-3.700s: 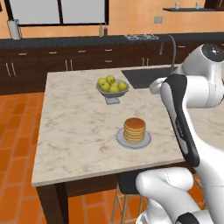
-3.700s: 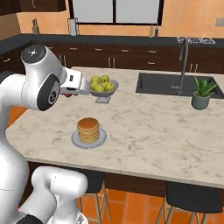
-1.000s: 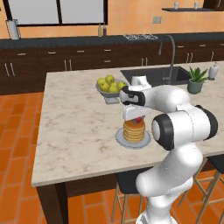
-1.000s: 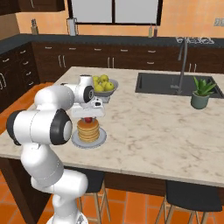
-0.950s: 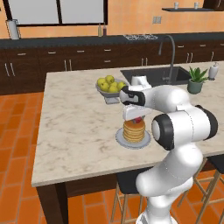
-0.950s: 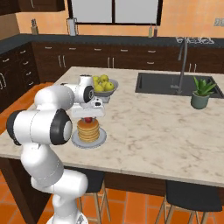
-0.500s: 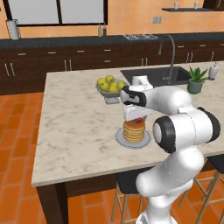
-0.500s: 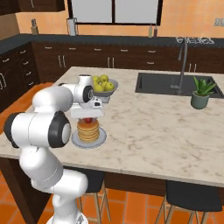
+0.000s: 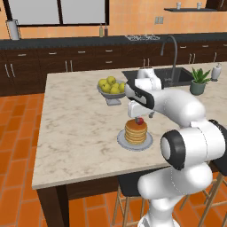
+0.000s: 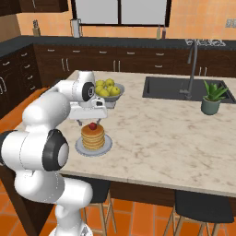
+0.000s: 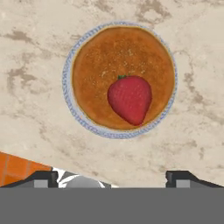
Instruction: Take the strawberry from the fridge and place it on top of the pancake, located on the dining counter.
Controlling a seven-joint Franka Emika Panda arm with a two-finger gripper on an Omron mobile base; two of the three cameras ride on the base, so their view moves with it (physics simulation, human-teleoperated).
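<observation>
The red strawberry (image 11: 130, 99) (image 9: 139, 120) (image 10: 93, 125) lies on top of the golden pancake (image 11: 122, 74) (image 9: 135, 131) (image 10: 93, 136) stack, which sits on a small grey plate (image 11: 69, 94) on the dining counter (image 9: 75, 128). My gripper (image 11: 113, 176) (image 9: 139, 114) (image 10: 92, 119) hovers just above the strawberry, open, its fingertips (image 11: 41, 176) spread wide apart with nothing between them. The fridge is out of view.
A bowl of yellow fruit (image 9: 111, 87) (image 10: 107, 90) stands just behind the pancake. The sink (image 10: 177, 88) with its tall faucet and a small potted plant (image 10: 212, 98) are to the right. Dark stools (image 10: 203, 207) stand under the counter's near edge.
The gripper has opened and let go of the strawberry, which now rests on the pancake stack. The hand has risen slightly above it.
</observation>
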